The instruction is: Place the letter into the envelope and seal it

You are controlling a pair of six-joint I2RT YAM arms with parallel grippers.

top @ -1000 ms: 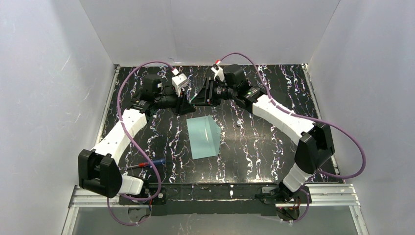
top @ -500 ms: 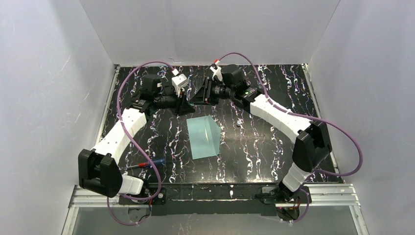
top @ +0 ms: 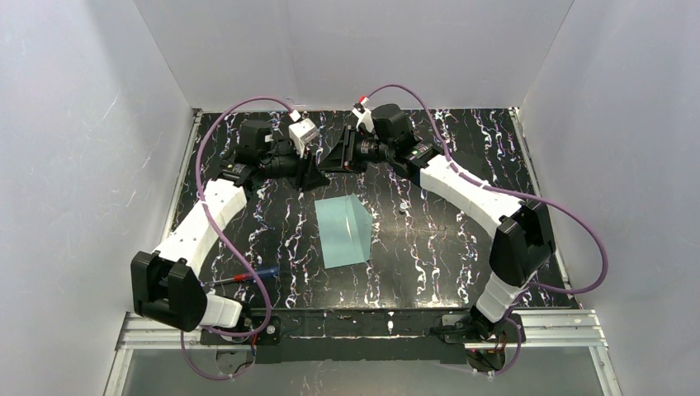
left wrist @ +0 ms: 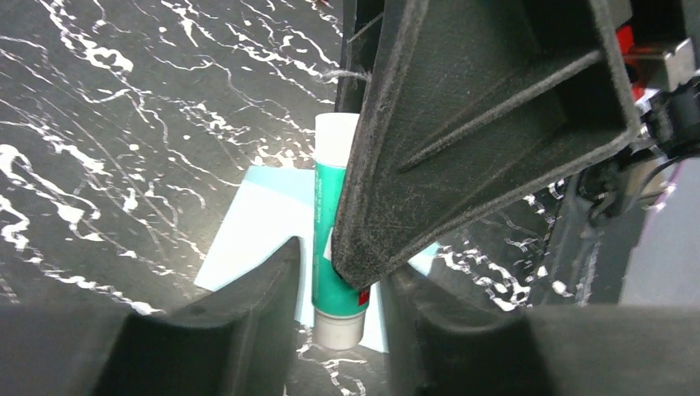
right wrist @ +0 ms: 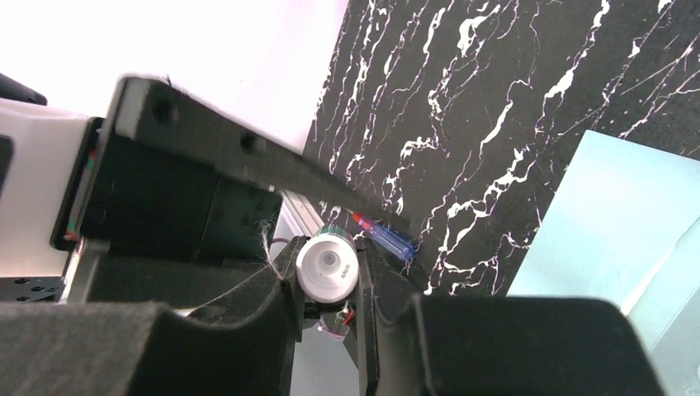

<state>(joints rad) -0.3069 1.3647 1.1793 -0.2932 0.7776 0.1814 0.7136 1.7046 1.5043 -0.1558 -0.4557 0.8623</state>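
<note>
**Colours on the bench**
Black tabletop with white marble veining (top: 429, 247). Pale teal-green paper envelope (top: 342, 231), plain. Green-and-white plastic glue tube (left wrist: 328, 214), white round cap (right wrist: 328, 264). Slim red-and-blue pen-like tool (top: 252, 275). White arm shells (top: 202, 219), black joints (top: 169, 289), purple cables (top: 216, 140).

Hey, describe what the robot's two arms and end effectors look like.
The left arm and right arm have white link shells, black joint housings and a purple cable looping alongside each. The left end effector and right end effector are black, with two wedge-shaped fingers each.
</note>
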